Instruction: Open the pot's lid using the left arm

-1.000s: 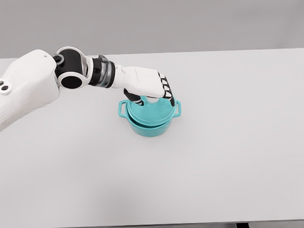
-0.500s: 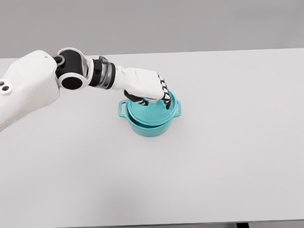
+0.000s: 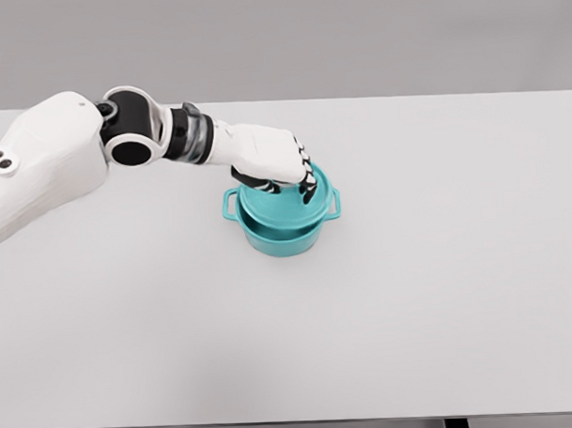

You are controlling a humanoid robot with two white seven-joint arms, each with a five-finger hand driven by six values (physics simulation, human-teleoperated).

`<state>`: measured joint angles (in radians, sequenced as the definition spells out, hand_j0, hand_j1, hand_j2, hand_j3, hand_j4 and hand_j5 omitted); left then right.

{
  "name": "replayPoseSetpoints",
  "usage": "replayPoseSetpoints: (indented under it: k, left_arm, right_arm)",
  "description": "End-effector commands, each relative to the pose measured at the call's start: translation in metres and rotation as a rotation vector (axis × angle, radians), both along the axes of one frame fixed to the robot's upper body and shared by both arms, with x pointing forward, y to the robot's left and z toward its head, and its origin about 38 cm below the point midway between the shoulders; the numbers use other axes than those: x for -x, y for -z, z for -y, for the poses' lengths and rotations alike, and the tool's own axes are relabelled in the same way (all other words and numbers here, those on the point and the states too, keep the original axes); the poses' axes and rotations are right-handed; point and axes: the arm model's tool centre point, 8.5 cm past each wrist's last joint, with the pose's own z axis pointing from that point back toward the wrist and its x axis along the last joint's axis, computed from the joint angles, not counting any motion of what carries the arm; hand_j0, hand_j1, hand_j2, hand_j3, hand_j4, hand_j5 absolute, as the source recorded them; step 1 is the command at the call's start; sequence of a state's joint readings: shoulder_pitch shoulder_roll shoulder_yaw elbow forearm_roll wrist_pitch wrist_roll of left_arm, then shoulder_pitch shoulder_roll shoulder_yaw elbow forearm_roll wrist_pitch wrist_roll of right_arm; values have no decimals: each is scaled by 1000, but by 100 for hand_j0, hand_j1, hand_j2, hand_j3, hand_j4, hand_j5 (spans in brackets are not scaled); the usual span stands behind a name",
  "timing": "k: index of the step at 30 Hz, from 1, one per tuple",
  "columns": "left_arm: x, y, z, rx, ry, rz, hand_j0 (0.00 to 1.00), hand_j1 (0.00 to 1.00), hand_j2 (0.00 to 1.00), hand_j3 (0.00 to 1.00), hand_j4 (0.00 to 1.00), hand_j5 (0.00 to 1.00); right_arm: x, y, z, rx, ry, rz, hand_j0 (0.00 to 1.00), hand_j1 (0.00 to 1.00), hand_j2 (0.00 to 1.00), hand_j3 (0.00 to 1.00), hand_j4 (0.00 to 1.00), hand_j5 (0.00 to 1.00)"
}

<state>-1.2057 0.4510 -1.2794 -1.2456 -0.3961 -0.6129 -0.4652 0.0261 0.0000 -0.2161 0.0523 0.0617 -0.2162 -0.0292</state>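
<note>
The left arm reaches in from the left, its hand lying palm-down over the teal lid, fingers curled around the lid's top. The pot stands mid-counter, its lid slightly raised.

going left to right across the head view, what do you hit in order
The left arm's white shoulder → its black-and-white elbow joint → the left hand over the lid → the teal pot's right handle → bare table. The pot's left handle sticks out just below the hand.
</note>
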Motion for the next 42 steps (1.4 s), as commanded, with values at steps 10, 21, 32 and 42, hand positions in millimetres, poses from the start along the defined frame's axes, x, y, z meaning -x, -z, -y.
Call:
replayPoseSetpoints:
  k: [10, 21, 32, 42]
  left_arm:
    - [-7, -9, -20, 3, -43, 12, 56, 56, 56, 56, 56, 56]
    - [-24, -14, -87, -11, -193, 9, 57, 57, 57, 57, 57, 57]
    - [-54, -10, -157, -15, -420, -7, 59, 59, 59, 59, 59, 59]
    - [-54, -2, -159, -18, -428, -22, 100, 100, 100, 100, 100, 100]
  right_arm:
    - [0, 0, 0, 0, 0, 0, 100, 100, 100, 100, 100, 100]
    - [0, 0, 0, 0, 0, 0, 100, 100, 100, 100, 100, 100]
    - [0, 0, 0, 0, 0, 0, 100, 100, 100, 100, 100, 100]
    - [0, 0, 0, 0, 0, 0, 100, 100, 100, 100, 100, 100]
